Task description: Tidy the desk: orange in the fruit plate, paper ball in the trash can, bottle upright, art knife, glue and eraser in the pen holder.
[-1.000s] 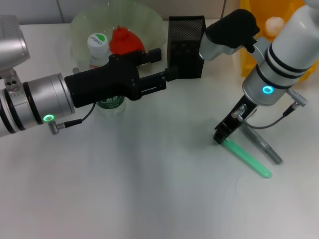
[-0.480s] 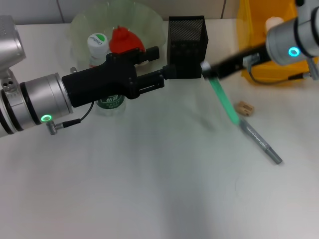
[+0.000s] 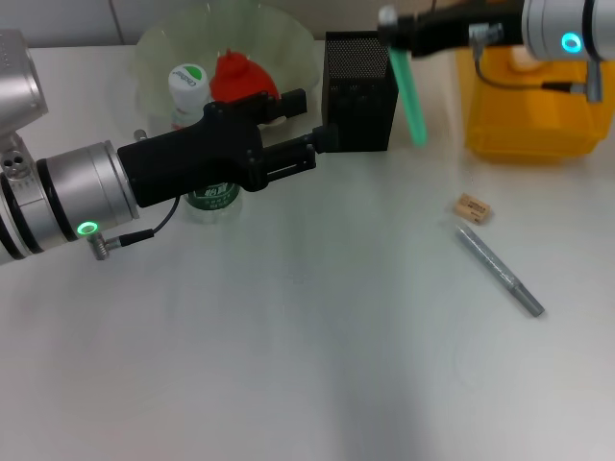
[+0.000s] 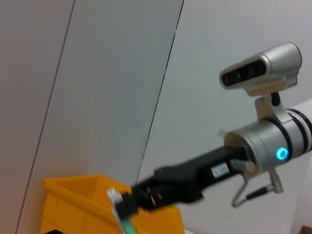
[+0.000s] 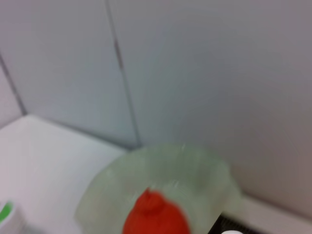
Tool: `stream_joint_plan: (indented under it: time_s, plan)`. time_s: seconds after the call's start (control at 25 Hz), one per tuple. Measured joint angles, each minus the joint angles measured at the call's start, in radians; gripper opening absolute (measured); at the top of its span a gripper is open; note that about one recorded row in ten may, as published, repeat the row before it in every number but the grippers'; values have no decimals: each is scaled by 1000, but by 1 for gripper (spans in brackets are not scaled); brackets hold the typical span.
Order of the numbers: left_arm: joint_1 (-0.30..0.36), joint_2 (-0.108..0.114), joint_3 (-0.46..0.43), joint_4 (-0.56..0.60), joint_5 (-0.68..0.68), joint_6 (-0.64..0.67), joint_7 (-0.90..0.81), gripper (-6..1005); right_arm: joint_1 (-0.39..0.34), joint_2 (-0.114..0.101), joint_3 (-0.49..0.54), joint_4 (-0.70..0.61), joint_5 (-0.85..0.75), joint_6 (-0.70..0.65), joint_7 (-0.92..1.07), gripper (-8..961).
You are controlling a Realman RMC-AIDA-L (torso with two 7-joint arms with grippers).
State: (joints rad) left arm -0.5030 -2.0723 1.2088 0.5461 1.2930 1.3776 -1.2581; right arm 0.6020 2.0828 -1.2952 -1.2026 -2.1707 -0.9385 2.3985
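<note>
Right jaws clamp green glue stick beside pen holder.

Showing two silver-grey cylindrical arm segments ringed with black bands, each glowing with a small round green-cyan indicator light. Continuing into matte black boxy wrist housings and black grippers, left gripper, right gripper. Trailing thin black looped cables ending in small metal plugs. Carrying a silver oblong wrist camera with dark lenses.
</note>
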Motion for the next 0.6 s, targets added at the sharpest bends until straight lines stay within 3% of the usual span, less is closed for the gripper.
stream_joint_plan:
  time_s: [0.12, 0.32, 0.6]
  plan:
    - [0, 1, 0, 0, 0, 0, 0, 681, -2, 1, -5, 5, 73, 74, -73, 189]
    - [2, 5, 0, 0, 0, 17, 0, 681, 8, 0, -6, 89, 369, 169, -340, 190]
    - [27, 12, -52, 1, 0, 66, 0, 681, 28, 0, 6, 215, 591, 197, -604, 191]
